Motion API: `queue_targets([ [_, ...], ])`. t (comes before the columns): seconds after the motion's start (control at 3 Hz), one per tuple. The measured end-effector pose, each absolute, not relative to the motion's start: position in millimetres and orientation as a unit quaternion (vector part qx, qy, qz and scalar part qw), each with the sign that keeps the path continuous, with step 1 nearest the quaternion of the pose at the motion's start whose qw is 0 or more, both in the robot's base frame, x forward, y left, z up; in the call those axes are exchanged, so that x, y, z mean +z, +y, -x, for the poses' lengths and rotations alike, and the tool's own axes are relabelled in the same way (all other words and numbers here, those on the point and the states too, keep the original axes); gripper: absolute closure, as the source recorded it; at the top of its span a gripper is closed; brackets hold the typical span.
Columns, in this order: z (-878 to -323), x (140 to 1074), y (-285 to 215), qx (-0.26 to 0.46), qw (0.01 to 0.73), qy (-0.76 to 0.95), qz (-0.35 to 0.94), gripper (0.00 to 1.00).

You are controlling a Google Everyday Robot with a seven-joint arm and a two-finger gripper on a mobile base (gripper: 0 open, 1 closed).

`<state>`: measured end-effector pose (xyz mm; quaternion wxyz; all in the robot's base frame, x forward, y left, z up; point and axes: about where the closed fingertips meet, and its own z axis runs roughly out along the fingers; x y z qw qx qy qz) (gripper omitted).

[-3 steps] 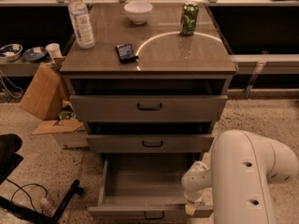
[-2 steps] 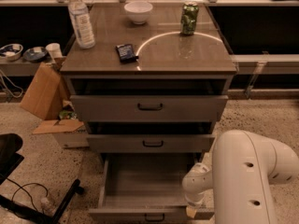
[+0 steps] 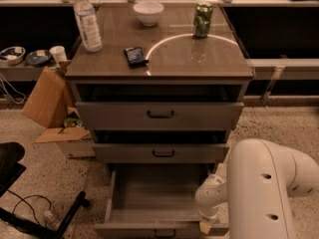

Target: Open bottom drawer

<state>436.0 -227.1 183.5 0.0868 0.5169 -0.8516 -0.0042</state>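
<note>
Down by the right front corner of the pulled-out bottom drawer [image 3: 154,195], your arm [image 3: 264,183] bent low, gripper [image 3: 205,226] pointing down. You could not tell whether it gripped anything.

Bottom drawer [image 3: 154,195] matt metal (gripper [image 3: 205,226] at front rim).

The white arm [image 3: 264,188] partly hides the gripper [image 3: 205,226], at the grey metal bottom drawer's [image 3: 154,198] right front corner. The lower edge cuts off this drawer's front.
</note>
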Motion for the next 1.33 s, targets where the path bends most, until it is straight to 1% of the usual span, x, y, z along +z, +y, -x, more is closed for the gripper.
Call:
queue_targets([
  [1.0,-431,185,-225,-0.002,0.096,-0.857,-0.507,1.0],
  [1.33,-420,182,-230,-0.005,0.111,-0.857,-0.503,1.0],
])
